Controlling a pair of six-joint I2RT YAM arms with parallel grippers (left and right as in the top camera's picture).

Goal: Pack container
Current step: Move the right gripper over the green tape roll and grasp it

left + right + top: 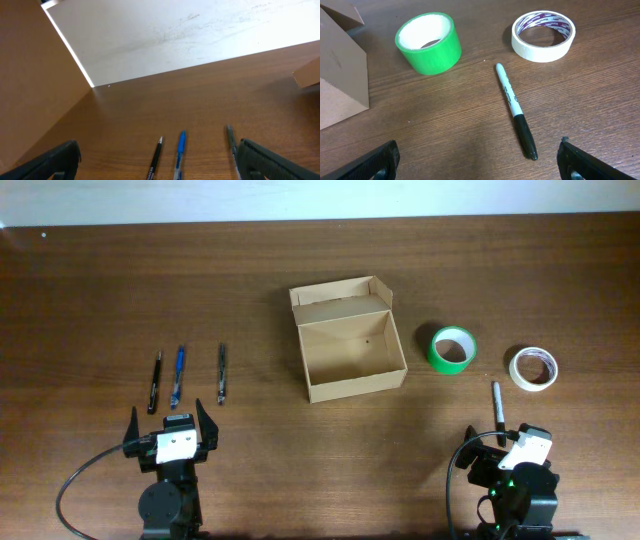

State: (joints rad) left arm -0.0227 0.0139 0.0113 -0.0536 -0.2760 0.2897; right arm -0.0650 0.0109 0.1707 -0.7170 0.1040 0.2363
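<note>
The tan cardboard container [352, 340] stands open and empty at the table's middle, its lid flap folded back; a corner shows in the right wrist view [340, 75] and the left wrist view [307, 75]. A black pen [155, 382], a blue pen [178, 374] and a grey pen [221, 372] lie at the left, just beyond my open left gripper [170, 423]; the left wrist view shows them [155, 159] [179, 150] [231, 142]. A marker [497, 402] lies in front of my open right gripper [497, 442], and shows in the right wrist view [516, 111].
A green tape roll [452, 349] [428, 42] and a white tape roll [533, 368] [543, 35] lie right of the container. A pale wall borders the table's far edge [165, 35].
</note>
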